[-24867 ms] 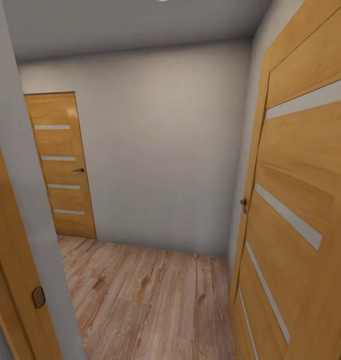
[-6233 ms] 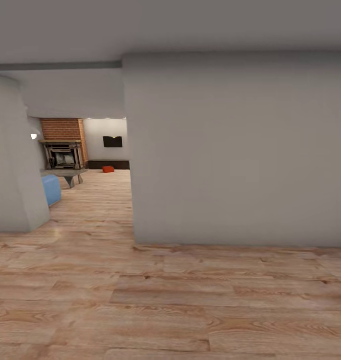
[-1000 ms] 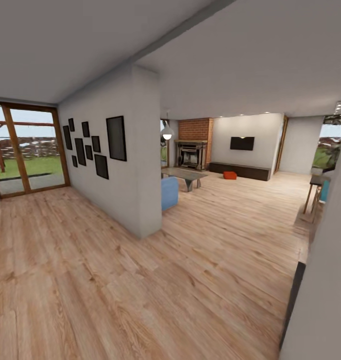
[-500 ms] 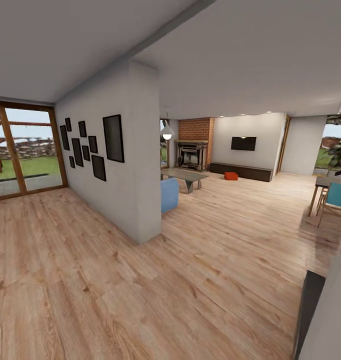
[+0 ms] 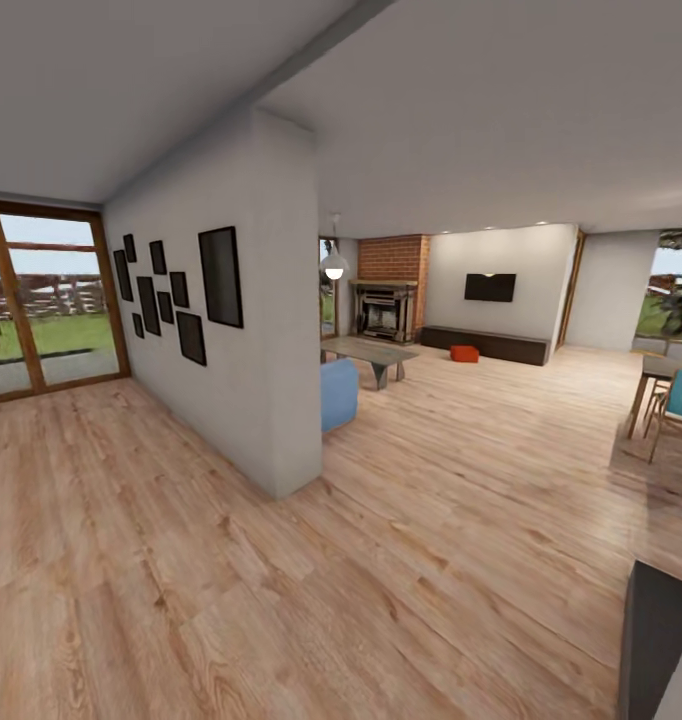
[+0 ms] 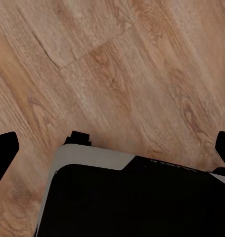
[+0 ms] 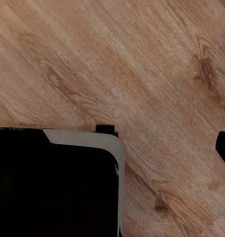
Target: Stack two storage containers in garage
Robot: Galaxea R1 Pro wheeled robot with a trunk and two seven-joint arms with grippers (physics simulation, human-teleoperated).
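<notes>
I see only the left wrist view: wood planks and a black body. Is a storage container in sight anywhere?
Observer: Yes. In the head view an orange-red container lies far ahead on the wood floor, in front of the long dark cabinet.
Operator: One or two?
Observer: One orange shape; it is too small to tell whether it is both.
Operator: What stands near the way?
Observer: A blue chair and a low table, both left of the container.
</notes>
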